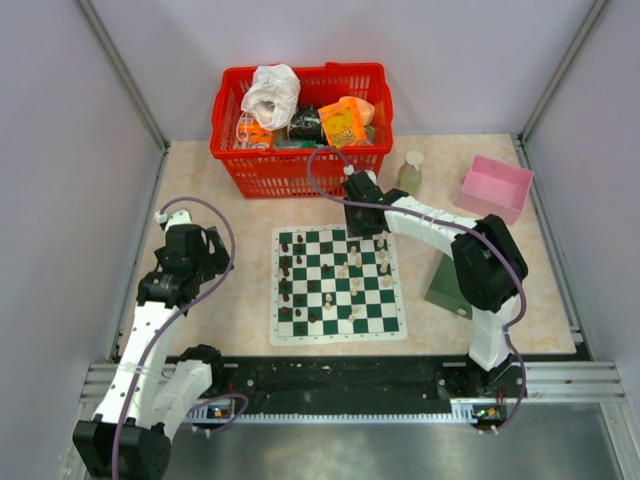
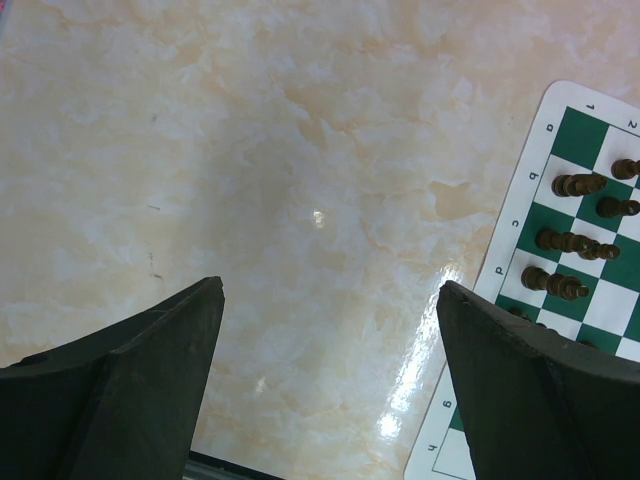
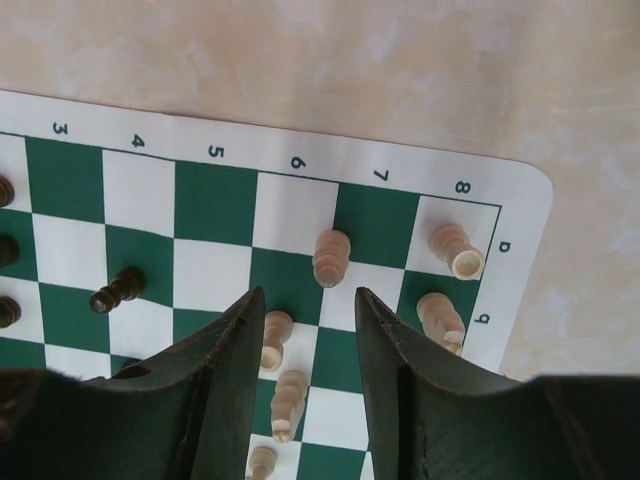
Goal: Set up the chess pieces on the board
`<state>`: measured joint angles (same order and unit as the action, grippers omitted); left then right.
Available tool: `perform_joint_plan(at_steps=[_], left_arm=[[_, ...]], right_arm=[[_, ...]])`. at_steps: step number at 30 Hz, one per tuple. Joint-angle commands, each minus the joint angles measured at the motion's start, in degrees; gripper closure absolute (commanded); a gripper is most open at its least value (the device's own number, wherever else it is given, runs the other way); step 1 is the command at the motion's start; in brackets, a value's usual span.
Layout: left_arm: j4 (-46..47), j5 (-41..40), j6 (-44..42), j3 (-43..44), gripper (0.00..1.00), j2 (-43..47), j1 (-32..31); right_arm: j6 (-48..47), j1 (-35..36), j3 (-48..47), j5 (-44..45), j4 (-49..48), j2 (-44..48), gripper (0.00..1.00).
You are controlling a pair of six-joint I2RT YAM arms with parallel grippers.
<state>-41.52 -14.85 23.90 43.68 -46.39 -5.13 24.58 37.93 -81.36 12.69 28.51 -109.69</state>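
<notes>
The right end effector (image 3: 310,292), half-open and empty over the board's (image 3: 215,200) one o'clock corner, could topple the crowded cream pieces (image 3: 331,258) when pinching one.

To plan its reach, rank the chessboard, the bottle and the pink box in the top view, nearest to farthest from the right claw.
1. Chessboard: directly beneath the right claw, which is over its far side.
2. Bottle: farther back, to the right.
3. Pink box: beyond the bottle, near the right wall.
</notes>
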Motion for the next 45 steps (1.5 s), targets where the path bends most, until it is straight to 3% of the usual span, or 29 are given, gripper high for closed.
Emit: perform_joint_plan(at_steps=[1, 45], left_arm=[[2.2, -0.4, 0.0, 0.0, 0.07, 0.4, -0.1], [2.1, -0.1, 0.1, -0.2, 0.07, 0.3, -0.1]], right_arm=[[-1.1, -0.8, -2.8, 0.2, -1.6, -1.7, 0.59], [-3.1, -1.7, -4.3, 1.2, -2.9, -3.8, 0.77]])
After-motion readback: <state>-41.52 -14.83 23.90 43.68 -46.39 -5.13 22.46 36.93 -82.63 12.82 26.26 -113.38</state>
